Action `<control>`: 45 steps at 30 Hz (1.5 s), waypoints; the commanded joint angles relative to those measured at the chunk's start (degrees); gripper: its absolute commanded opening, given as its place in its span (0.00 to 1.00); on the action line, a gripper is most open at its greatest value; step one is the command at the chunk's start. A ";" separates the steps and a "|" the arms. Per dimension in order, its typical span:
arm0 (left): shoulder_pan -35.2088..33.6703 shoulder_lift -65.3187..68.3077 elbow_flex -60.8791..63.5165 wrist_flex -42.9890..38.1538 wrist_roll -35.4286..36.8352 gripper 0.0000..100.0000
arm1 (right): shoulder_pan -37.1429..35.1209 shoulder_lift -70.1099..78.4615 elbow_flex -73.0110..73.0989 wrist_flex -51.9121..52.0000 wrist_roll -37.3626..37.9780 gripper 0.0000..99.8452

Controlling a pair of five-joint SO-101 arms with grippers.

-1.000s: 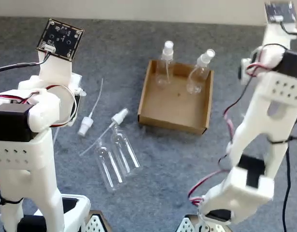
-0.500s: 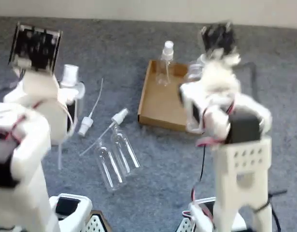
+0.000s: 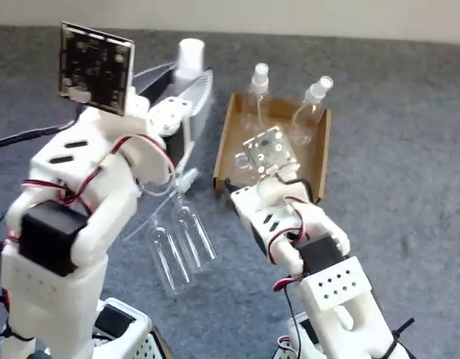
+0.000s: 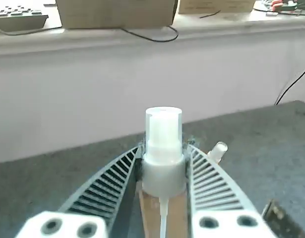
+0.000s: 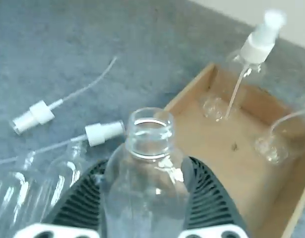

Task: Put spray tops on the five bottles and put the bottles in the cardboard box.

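Note:
My left gripper (image 4: pixel 163 154) is shut on a white spray top (image 4: pixel 163 158), whose tube hangs down between the fingers. It is held high, left of the box's back corner, where the spray top (image 3: pixel 191 54) stands upright. My right gripper (image 5: pixel 147 171) is shut on a clear, open-necked bottle (image 5: pixel 146 163), held upright just in front of the cardboard box (image 3: pixel 324 153). Two capped bottles (image 3: pixel 257 97) (image 3: pixel 310 112) stand in the box. Two clear uncapped bottles (image 3: pixel 166 258) (image 3: pixel 196 235) lie on the grey mat.
Two loose spray tops (image 5: pixel 33 116) (image 5: pixel 103 133) with long tubes lie on the mat next to the lying bottles (image 5: pixel 63 173). The box's near half (image 5: pixel 226 148) is bare. The right arm's camera board (image 3: pixel 268 153) covers the box's middle from above.
The left gripper has carried its spray top up and to the right, toward the box. The right arm has swung in from the far right to the table's middle, in front of the box.

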 commanded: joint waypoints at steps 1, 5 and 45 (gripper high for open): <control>2.51 -0.92 0.66 -6.07 0.62 0.04 | -1.36 -1.71 1.10 -2.15 -0.44 0.01; 2.77 -0.84 0.22 -8.97 0.62 0.04 | -3.47 -5.23 4.26 -6.99 -1.76 0.00; 8.75 -0.48 13.23 -28.92 0.26 0.04 | -3.74 -25.63 21.49 -18.07 -3.78 0.00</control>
